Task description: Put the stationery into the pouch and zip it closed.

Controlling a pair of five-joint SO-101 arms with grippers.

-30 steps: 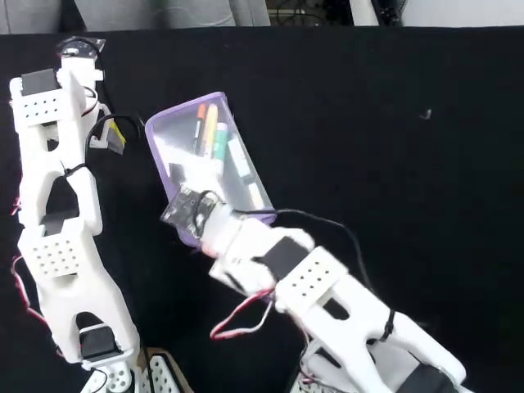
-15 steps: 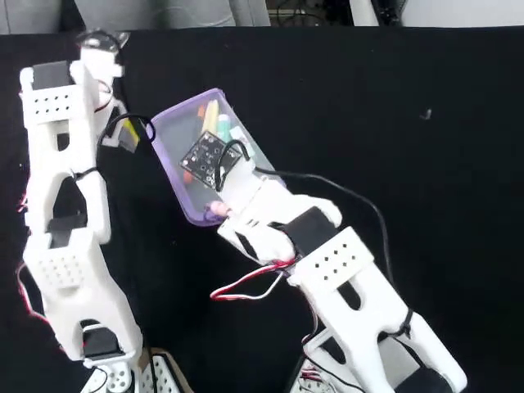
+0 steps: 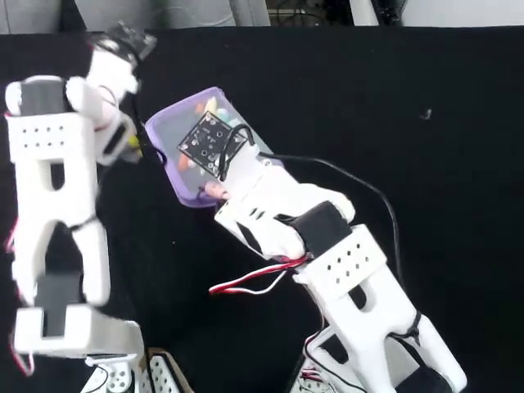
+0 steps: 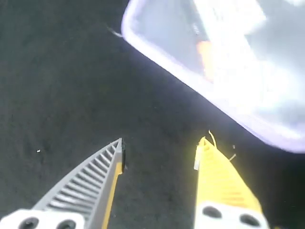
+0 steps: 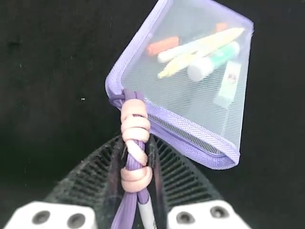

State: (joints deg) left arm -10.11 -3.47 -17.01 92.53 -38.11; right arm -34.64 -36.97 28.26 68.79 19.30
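Place: a robotics lab bench.
Table: black cloth (image 3: 458,123) over the whole surface.
Arms: white printed left arm (image 3: 45,135) and right arm (image 3: 352,262), with loose red wires (image 3: 237,286).
Far edge: grey fabric (image 3: 164,12) hanging behind.

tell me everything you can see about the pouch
The pouch is a flat rectangular case of see-through mesh with purple fabric edging and a zip along one side. It is being lifted from the black table, with pens and a small white block showing inside. A pink and purple cord at one corner is clamped in the right gripper.
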